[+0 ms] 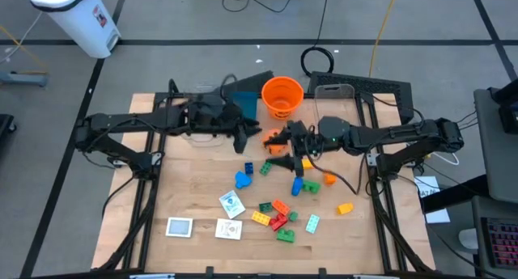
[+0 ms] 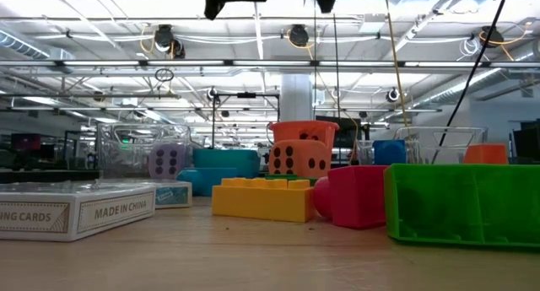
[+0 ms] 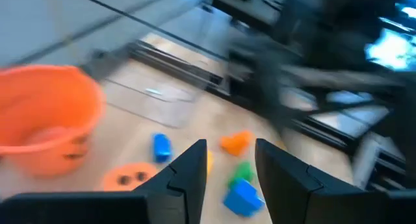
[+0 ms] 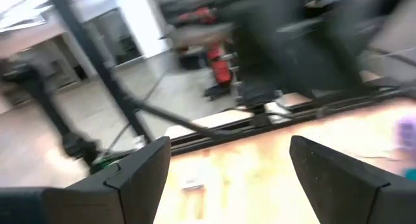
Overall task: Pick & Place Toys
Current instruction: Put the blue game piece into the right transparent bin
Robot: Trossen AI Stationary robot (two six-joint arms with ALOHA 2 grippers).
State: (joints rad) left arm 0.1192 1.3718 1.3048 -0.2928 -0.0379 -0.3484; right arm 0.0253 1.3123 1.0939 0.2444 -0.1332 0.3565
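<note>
Bricks [image 1: 275, 217] sit scattered mid-surface, orange die [image 1: 277, 138] beside the bucket [image 1: 282, 96]. Left claw [image 3: 229, 160] hangs over them, narrow and empty; right claw [image 4: 227, 160] is wide, nothing in it. I'd pick one loose brick and drop straight down.

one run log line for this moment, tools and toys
left tool: raised, empty, by orange bucket | right tool: open, empty, above table | bricks: loose on table | cards: on table
</note>
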